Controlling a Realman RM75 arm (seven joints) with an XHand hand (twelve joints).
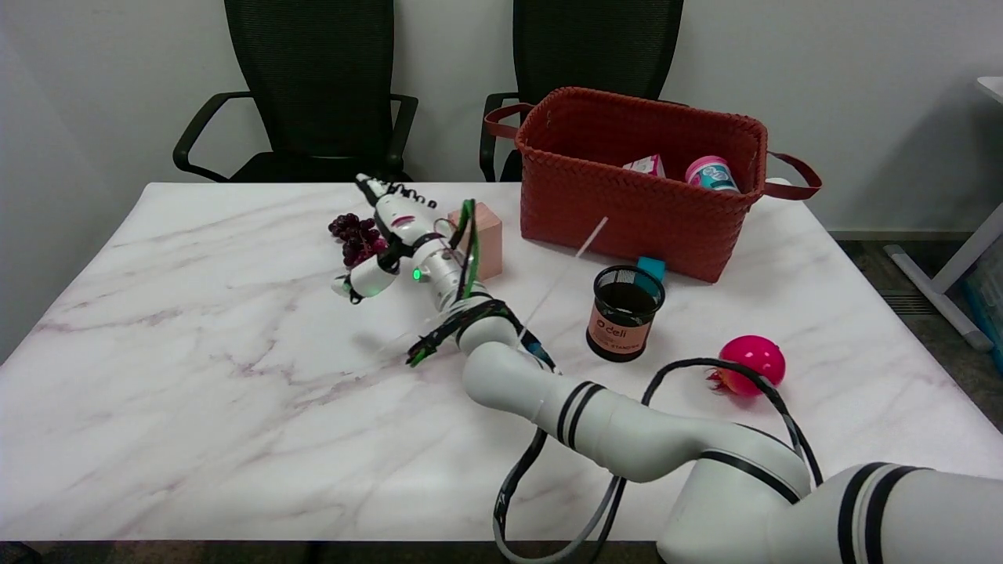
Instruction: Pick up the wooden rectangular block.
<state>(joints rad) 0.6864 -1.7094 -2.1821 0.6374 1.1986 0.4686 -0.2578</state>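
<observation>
One open right hand beside wooden block

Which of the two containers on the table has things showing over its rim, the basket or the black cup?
The red woven basket: a pink-lidded tub and a small carton show inside. The black mesh cup looks empty.

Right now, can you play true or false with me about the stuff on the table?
1. The wooden block is inside the red basket. False: it stands on the table, left of the basket.
2. The right hand is holding the block up. False: the hand is open beside it, with nothing lifted.
3. Purple grapes lie next to the hand. True.
4. The black mesh cup stands upright. True.
5. The pink ball is in the cup. False: it lies on the table.
</observation>
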